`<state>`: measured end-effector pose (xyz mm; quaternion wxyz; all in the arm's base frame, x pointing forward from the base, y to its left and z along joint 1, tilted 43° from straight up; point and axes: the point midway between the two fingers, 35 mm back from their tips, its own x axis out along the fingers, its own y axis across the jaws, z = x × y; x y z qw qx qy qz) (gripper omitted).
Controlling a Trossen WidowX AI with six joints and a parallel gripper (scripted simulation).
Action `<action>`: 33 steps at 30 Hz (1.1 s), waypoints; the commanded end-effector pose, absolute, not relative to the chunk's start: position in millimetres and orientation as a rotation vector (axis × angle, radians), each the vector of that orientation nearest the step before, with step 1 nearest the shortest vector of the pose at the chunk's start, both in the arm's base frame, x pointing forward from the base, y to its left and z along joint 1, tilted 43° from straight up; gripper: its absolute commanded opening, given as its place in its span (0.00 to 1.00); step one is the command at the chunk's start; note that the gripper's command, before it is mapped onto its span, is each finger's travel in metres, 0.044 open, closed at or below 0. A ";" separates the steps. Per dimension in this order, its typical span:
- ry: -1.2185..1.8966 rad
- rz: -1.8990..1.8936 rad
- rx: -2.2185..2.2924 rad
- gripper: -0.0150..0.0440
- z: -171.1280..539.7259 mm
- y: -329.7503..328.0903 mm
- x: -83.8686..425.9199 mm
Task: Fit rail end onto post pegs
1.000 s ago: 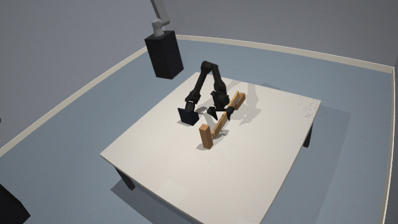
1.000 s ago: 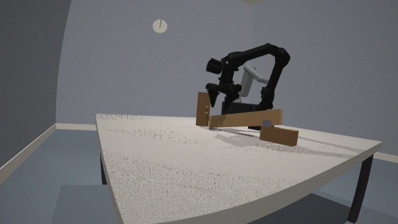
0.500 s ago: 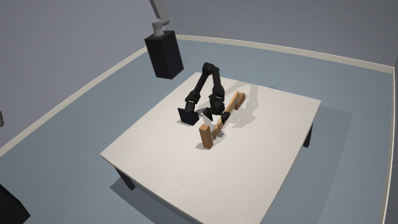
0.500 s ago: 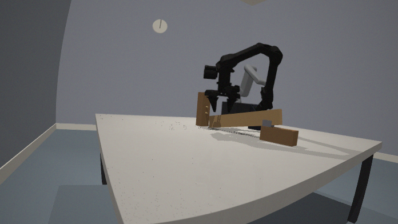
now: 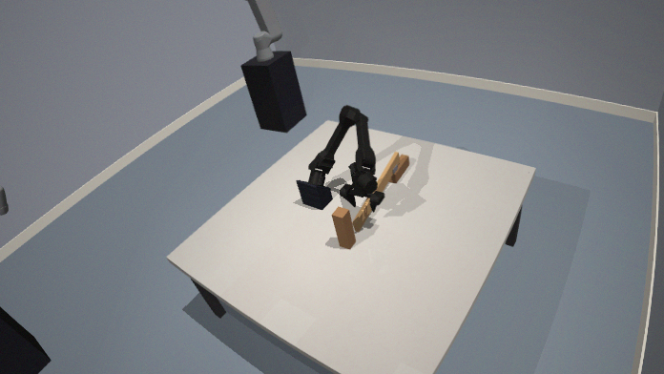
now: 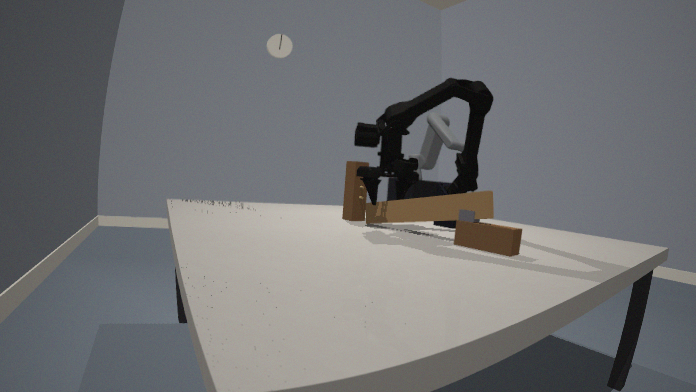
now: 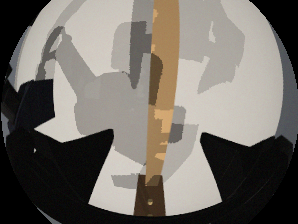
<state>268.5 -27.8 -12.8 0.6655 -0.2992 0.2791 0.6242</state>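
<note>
Grey walls (image 5: 477,38) (image 6: 250,125), edged by a cream skirting, surround me above a blue-grey floor (image 5: 119,229) (image 6: 135,270). In front of me stands a broad, off-white counter (image 5: 286,267) (image 6: 350,280) (image 7: 250,110) with dark legs, crossed by soft grey shadows. A black arm (image 5: 337,138) (image 6: 477,135) bends over it. The long, straight rail (image 5: 387,177) (image 6: 425,207) (image 7: 167,30) is honey-coloured wood, narrow on top and flat-sided. It slopes: its far end rests high in a grey bracket (image 6: 466,215) on a low brown block (image 5: 402,168) (image 6: 485,237), its near end down on the counter beside an upright, darker brown post (image 5: 344,230) (image 6: 353,195) (image 7: 142,197). The black jaws (image 5: 363,207) (image 6: 387,201) are spread wide, gripping nothing, above the rail near that lower end. A round, pale clock (image 6: 279,46) hangs on the wall. Smallest are the post's light pegs (image 6: 361,197) (image 7: 150,202), outside the rail.
</note>
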 end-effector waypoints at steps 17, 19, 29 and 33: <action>0.627 1.407 -0.669 1.00 -35.3 -6.1 269.3; 0.627 1.407 -0.668 1.00 -37.5 -3.8 269.2; 0.626 1.407 -0.668 0.73 -40.0 -1.1 269.0; 0.626 1.407 -0.668 0.56 -40.0 -1.1 269.0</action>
